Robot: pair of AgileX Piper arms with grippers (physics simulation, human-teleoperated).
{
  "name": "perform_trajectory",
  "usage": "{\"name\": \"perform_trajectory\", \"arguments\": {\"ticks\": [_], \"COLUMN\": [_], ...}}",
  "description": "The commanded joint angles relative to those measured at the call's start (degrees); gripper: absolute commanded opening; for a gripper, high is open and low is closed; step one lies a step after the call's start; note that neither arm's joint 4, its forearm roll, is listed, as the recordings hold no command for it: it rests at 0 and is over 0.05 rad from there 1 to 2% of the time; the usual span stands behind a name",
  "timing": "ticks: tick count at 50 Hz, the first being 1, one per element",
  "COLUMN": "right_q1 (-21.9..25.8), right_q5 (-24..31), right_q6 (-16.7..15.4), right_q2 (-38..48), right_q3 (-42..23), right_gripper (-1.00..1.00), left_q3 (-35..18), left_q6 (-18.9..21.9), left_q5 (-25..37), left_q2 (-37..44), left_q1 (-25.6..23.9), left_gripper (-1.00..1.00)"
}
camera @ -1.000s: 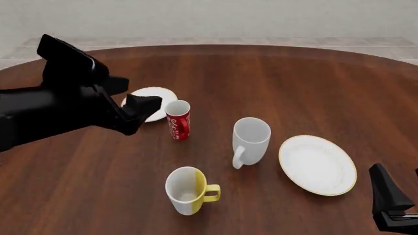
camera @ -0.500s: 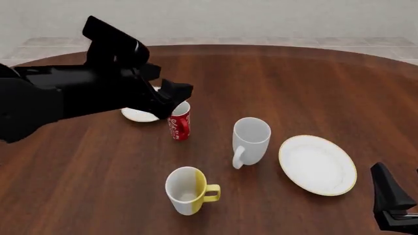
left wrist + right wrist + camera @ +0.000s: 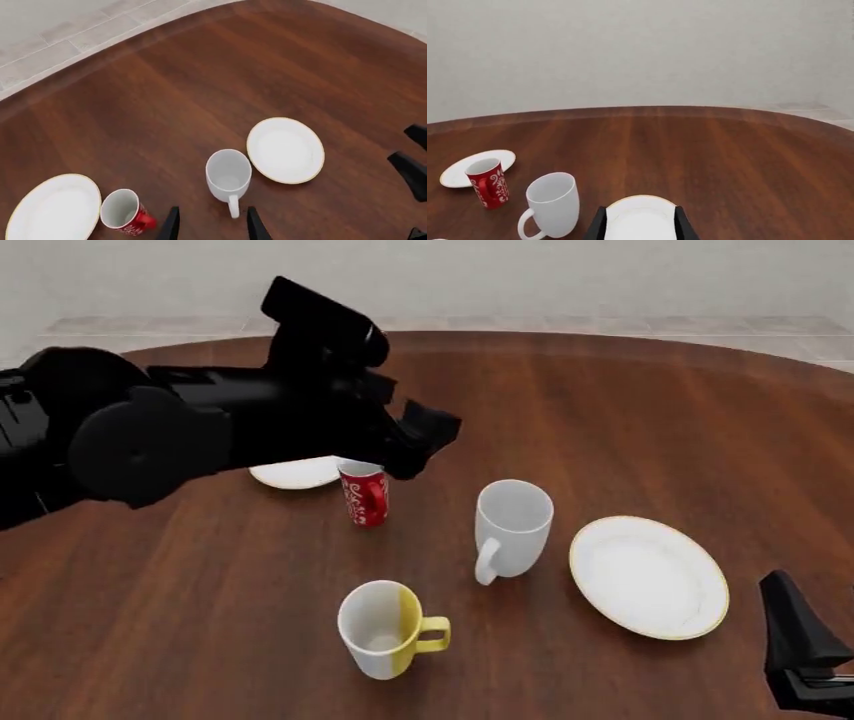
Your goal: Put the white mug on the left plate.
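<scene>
The white mug [image 3: 513, 525] stands upright near the table's middle, handle toward the front; it also shows in the wrist views [image 3: 228, 176] [image 3: 552, 205]. The left plate [image 3: 296, 476] lies at the back left, half hidden under my left arm, and shows cut off in the left wrist view and nearly whole in the right wrist view. My left gripper [image 3: 424, 440] [image 3: 212, 227] hovers open and empty above the table, left of and behind the mug. My right gripper [image 3: 805, 655] [image 3: 639, 225] is open and empty at the front right corner.
A red-patterned mug [image 3: 363, 492] stands by the left plate, just under my left gripper. A half-yellow mug [image 3: 380, 628] sits at the front. A larger gold-rimmed plate [image 3: 650, 577] lies right of the white mug. My right gripper's fingers [image 3: 410, 170] show in the left wrist view.
My left arm has swung right and farther back, from beside the left plate to above the red-patterned mug, nearer the white mug. The right arm and all the dishes stayed put.
</scene>
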Motion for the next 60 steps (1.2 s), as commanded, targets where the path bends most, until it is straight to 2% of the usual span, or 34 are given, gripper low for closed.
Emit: {"name": "perform_trajectory", "arguments": {"ticks": [1,19,28,34,43,60], "right_q1": [-0.16,-0.30,-0.70,-0.60,-0.80,-0.89], "right_q5": [-0.13,-0.43,-0.71,-0.74,-0.82,-0.99], "right_q6": [0.15,-0.28,0.01,0.09,0.36,0.51], "right_q2": [0.00,-0.01,-0.01,-0.01,-0.01,-0.01], "right_q3": [-0.04,-0.13,-0.15,-0.11,-0.14,-0.17], "right_gripper": [1.00,1.00,1.00,1.00,1.00,1.00], "left_q3": [-1.88,-4.81,-5.70,-6.11,-5.68,-4.67], "left_q6": [-1.19,-4.15,-5.14,-7.17,-7.50,-10.94], "left_q5": [-1.12,-0.90,-1.64,-1.88,-2.87,-4.32], "left_q2": [3.98,7.56,10.28,12.64,13.95,16.50], "left_q1": [-1.96,-4.11,-3.59,-3.23,-2.23,-2.62], "left_gripper": [1.00,1.00,1.00,1.00,1.00,1.00]}}
